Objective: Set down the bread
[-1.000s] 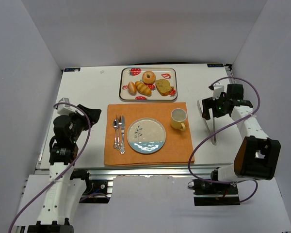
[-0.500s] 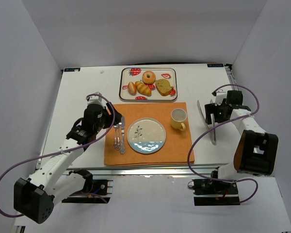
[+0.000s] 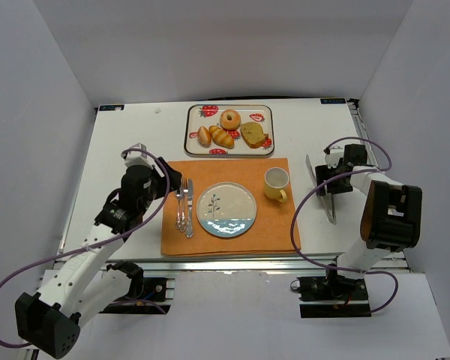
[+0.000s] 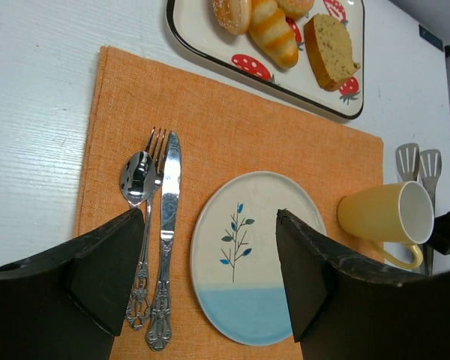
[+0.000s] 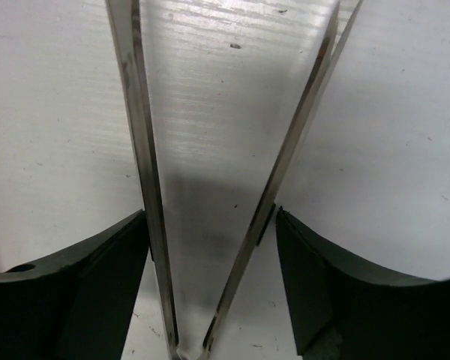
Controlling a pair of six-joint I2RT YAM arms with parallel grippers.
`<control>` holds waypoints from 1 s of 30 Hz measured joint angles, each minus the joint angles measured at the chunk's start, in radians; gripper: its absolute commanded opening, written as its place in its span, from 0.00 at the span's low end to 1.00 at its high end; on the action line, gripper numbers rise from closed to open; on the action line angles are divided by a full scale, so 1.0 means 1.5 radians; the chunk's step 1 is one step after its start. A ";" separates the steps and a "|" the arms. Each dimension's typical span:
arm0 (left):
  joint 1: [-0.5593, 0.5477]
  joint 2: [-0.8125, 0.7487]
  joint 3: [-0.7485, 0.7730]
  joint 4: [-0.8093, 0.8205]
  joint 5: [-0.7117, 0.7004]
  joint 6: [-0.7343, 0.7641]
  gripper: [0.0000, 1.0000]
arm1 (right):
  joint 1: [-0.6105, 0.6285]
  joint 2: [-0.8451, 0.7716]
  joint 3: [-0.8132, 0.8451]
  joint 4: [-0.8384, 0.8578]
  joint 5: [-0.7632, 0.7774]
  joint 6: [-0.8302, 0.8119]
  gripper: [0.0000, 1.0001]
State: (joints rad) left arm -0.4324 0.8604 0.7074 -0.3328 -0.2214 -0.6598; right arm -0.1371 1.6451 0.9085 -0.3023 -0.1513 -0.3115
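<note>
Glossy striped bread rolls (image 4: 274, 34) are lying on the rectangular strawberry-patterned tray (image 4: 189, 26), behind the woven orange placemat (image 4: 210, 112). The left gripper (image 4: 210, 225) is hovering wide, empty. The right gripper (image 5: 210, 217) is straddling shiny steel tongs (image 5: 139, 135); gripping or not, I cannot tell.

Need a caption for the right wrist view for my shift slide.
Right gripper low over the metal tongs on the white table, jaws wide open around both tong arms.

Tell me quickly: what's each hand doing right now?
Left hand: open, holding nothing.
Right hand: set around the tongs; whether it grips them cannot be told.
</note>
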 measured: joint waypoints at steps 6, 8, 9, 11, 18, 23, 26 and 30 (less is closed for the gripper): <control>0.000 -0.026 -0.008 -0.005 -0.011 -0.012 0.81 | 0.000 0.008 -0.004 0.027 0.008 0.000 0.54; 0.000 -0.030 -0.008 -0.005 -0.016 -0.013 0.81 | 0.000 0.010 -0.004 0.034 0.010 0.001 0.45; 0.000 -0.032 -0.008 -0.006 -0.018 -0.014 0.81 | 0.000 0.010 -0.004 0.036 0.011 -0.002 0.42; 0.000 -0.037 -0.008 -0.008 -0.020 -0.015 0.81 | -0.001 0.011 -0.006 0.043 0.012 -0.004 0.33; 0.000 -0.062 -0.009 -0.008 -0.024 -0.024 0.81 | -0.001 0.002 -0.015 0.050 -0.006 -0.021 0.13; 0.000 -0.086 -0.009 -0.012 -0.031 -0.026 0.81 | -0.001 -0.053 0.003 -0.019 -0.073 -0.059 0.25; 0.000 -0.103 -0.009 -0.012 -0.035 -0.027 0.81 | -0.001 -0.090 0.063 -0.049 -0.131 -0.073 0.33; 0.000 -0.114 -0.009 -0.009 -0.037 -0.032 0.81 | 0.006 -0.102 0.160 -0.063 -0.191 -0.076 0.40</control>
State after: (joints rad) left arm -0.4324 0.6899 0.6933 -0.3470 -0.2775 -0.7071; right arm -0.1280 1.4925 1.1481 -0.3973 -0.4381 -0.4248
